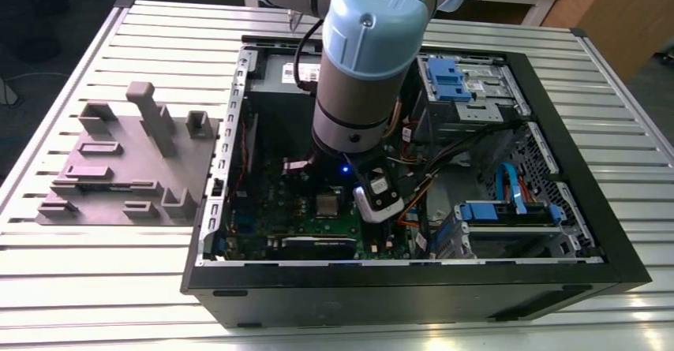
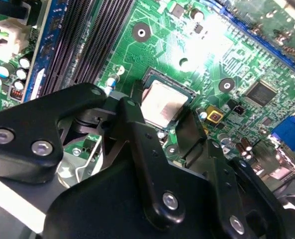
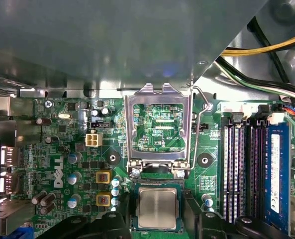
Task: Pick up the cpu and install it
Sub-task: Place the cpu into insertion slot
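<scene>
Arm: the arm (image 1: 364, 67) is seen reaching down into the open computer case (image 1: 421, 280) in the exterior view; its wrist is placed over the motherboard (image 1: 305, 217)

Gripper: the gripper (image 2: 169, 127) is seen in the second wrist view with its two black fingers (image 2: 137, 129) spread apart; nothing is gripped between them; the fingertips are held on either side of the cpu, just above the board; whether they touch the chip cannot be told

Cpu: the cpu (image 3: 157, 207) is seen lying flat in the socket (image 3: 135, 209) on the motherboard (image 3: 62, 149), silver top upward; in the second wrist view the cpu (image 2: 163, 103) is framed by the dark socket rim and lies between the fingertips

Retention frame: the metal socket frame (image 3: 158, 124) is swung up and open, standing beside the socket; its wire lever (image 3: 201, 124) is raised along one side

Memory slots: long dark RAM slots (image 3: 242, 169) are seen next to the socket; a blue strip (image 3: 276, 174) lies beside them

Surroundings: the case is laid on a slatted metal table (image 1: 95, 280); a grey fixture block (image 1: 132, 166) is set on the table at the exterior view's left, apart from the case
</scene>
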Robot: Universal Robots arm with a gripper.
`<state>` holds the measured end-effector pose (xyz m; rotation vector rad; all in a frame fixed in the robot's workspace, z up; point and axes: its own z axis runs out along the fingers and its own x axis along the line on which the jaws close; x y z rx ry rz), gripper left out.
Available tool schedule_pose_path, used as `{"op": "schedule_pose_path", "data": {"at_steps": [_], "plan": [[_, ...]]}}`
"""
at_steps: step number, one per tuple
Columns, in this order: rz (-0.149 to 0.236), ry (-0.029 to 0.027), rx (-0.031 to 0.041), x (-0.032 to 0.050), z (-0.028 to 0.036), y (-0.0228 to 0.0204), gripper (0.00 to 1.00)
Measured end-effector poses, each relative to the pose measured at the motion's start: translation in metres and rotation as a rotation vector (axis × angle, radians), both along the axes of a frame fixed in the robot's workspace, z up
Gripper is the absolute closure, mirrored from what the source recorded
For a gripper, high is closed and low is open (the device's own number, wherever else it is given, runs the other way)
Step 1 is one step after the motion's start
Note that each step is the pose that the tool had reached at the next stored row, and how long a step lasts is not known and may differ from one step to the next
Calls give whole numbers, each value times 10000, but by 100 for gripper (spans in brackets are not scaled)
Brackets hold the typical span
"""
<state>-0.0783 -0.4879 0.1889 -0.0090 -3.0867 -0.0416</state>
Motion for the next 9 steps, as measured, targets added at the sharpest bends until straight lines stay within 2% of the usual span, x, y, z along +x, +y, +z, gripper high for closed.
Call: {"op": "schedule_pose_path", "data": {"at_steps": [4, 9], "plan": [[1, 3, -5, 0, 11, -1, 46], [1, 16, -2, 0, 97, 0, 48]]}}
